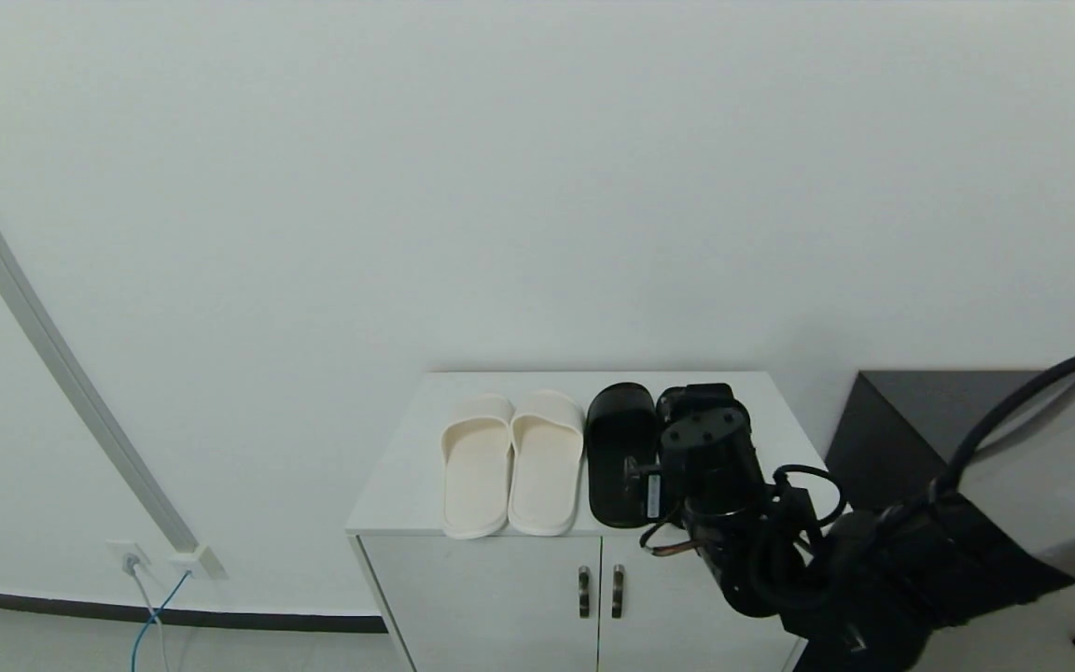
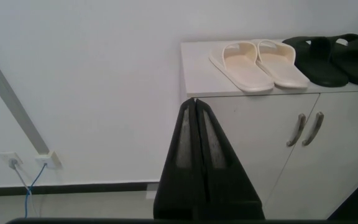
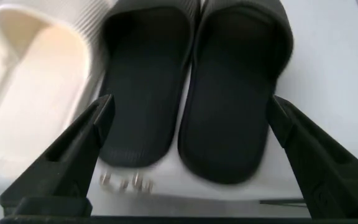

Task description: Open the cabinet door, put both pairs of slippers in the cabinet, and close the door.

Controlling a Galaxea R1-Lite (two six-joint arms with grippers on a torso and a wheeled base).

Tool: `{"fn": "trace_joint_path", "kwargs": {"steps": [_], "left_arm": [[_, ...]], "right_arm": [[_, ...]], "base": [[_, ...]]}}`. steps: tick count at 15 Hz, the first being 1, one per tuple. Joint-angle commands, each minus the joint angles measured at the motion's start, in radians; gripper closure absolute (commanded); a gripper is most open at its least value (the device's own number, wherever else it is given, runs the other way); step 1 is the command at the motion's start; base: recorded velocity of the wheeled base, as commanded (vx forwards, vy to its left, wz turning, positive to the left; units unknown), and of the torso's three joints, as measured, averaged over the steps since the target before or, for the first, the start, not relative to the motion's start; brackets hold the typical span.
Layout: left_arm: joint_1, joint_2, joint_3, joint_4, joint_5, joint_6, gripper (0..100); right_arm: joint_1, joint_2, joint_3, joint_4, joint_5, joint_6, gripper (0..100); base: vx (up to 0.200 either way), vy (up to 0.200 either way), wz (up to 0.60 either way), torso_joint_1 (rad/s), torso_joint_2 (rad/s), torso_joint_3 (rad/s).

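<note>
A white cabinet (image 1: 407, 467) stands against the wall with both doors shut; its two handles (image 1: 598, 591) meet at the middle. On its top lie a cream pair of slippers (image 1: 511, 462) and, to their right, a black pair (image 1: 621, 453). My right arm's wrist (image 1: 705, 448) hovers over the black pair and hides the right-hand black slipper. In the right wrist view my right gripper (image 3: 191, 143) is open, its fingers spread either side of the black slippers (image 3: 194, 81). My left gripper (image 2: 196, 109) is shut and empty, held off to the left of the cabinet (image 2: 241, 118), higher than its top.
A dark box or table (image 1: 920, 411) stands right of the cabinet. On the wall to the left are a slanted conduit (image 1: 34, 327) and two sockets with cables (image 1: 155, 560) near the floor. Open floor lies left of the cabinet.
</note>
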Motion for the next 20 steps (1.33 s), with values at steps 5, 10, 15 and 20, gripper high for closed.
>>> {"fn": "trace_joint_path", "kwargs": {"steps": [5, 10, 15, 20], "left_arm": [[0.0, 0.002, 0.0, -0.002, 0.002, -0.005, 100], [0.0, 0.0, 0.0, -0.002, 0.002, -0.005, 100], [0.0, 0.0, 0.0, -0.002, 0.003, -0.007, 100], [0.0, 0.0, 0.0, 0.0, 0.006, -0.007, 100]], "right_arm": [[-0.092, 0.273, -0.287, 0.001, -0.035, -0.006, 0], [-0.13, 0.335, -0.385, 0.001, -0.036, -0.008, 0], [-0.147, 0.364, -0.45, 0.001, -0.036, -0.038, 0], [-0.147, 0.367, -0.45, 0.001, -0.036, -0.04, 100]], "base": [[0.0, 0.0, 0.0, 0.0, 0.0, 0.0], [0.0, 0.0, 0.0, 0.0, 0.0, 0.0], [0.0, 0.0, 0.0, 0.0, 0.0, 0.0], [0.0, 0.0, 0.0, 0.0, 0.0, 0.0]]}}
